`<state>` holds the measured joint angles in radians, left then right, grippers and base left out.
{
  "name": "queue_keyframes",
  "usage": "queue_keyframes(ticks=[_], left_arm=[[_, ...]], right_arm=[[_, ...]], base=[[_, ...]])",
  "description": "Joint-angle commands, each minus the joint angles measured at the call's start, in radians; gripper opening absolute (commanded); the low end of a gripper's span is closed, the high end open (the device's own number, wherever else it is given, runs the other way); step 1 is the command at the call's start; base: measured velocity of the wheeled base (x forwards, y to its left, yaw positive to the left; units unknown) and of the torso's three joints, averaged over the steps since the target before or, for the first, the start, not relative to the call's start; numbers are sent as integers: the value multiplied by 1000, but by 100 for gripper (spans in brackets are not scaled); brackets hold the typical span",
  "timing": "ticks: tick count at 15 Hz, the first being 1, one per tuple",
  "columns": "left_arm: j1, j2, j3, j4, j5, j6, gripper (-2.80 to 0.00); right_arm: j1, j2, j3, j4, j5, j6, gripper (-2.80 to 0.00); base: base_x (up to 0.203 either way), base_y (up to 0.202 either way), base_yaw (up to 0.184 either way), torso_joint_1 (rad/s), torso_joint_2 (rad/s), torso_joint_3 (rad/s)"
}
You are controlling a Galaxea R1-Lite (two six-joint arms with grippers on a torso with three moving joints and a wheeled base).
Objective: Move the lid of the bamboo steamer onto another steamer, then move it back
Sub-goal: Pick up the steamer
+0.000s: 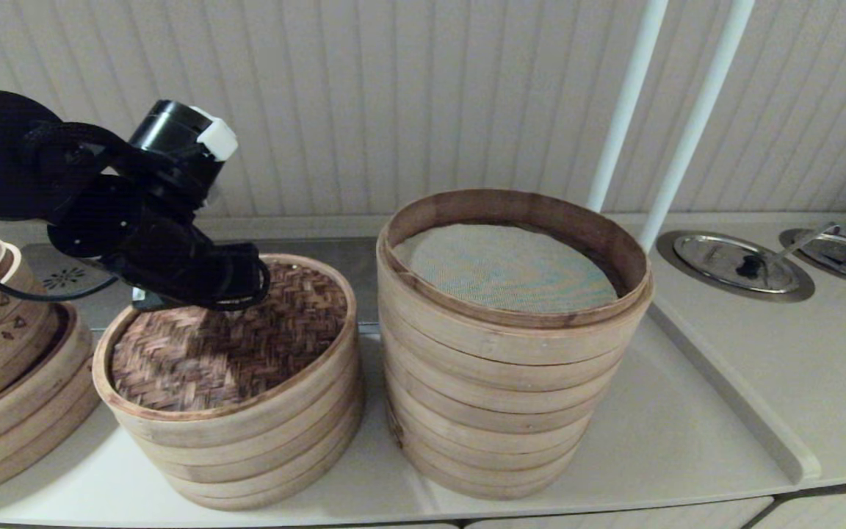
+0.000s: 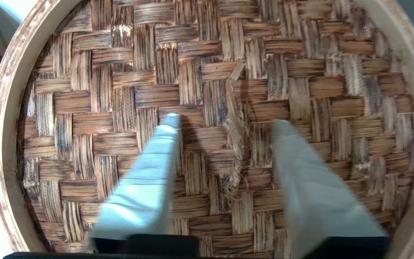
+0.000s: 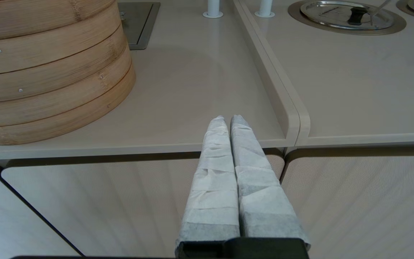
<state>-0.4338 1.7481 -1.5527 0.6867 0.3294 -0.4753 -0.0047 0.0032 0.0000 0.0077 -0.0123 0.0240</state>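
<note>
The bamboo steamer lid [image 1: 232, 345], dark woven top inside a pale rim, lies on the short stack at the front left. My left gripper [image 1: 210, 294] hangs right over its back half, pointing down. In the left wrist view the lid [image 2: 300, 72] fills the picture. The left gripper [image 2: 226, 121] stands open there, its taped fingers either side of a frayed fibre strand [image 2: 235, 144] at the lid's centre, touching nothing. Another steamer [image 1: 511, 353], the tall stack with a grey-green mesh liner [image 1: 504, 264], stands uncovered to the right. My right gripper [image 3: 228, 119] is shut and empty, parked before the counter's front edge beside that steamer [image 3: 49, 72].
A tilted stack of baskets with cut-out marks [image 1: 4, 367] crowds the far left. Two white poles [image 1: 628, 103] rise behind the tall steamer. A raised counter lip [image 1: 731, 382] runs along its right, and beyond it round metal lids [image 1: 735, 264] sit in the counter.
</note>
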Motion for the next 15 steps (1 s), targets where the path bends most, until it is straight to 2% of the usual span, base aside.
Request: queue_keyframes(ticks=[1,10,15], left_arm=[[0,6,3,4,2,-2,-280],[0,2,-15,4,2,-3,-280],[0,-16,-71,18,2,-5,-280]], right_arm=[[0,1,2,0,0,-1,-280],[0,1,2,0,0,0,-280],[0,1,2,0,0,0,-280]], base=[[0,0,0,0,0,0],[0,0,0,0,0,0],[0,0,0,0,0,0]])
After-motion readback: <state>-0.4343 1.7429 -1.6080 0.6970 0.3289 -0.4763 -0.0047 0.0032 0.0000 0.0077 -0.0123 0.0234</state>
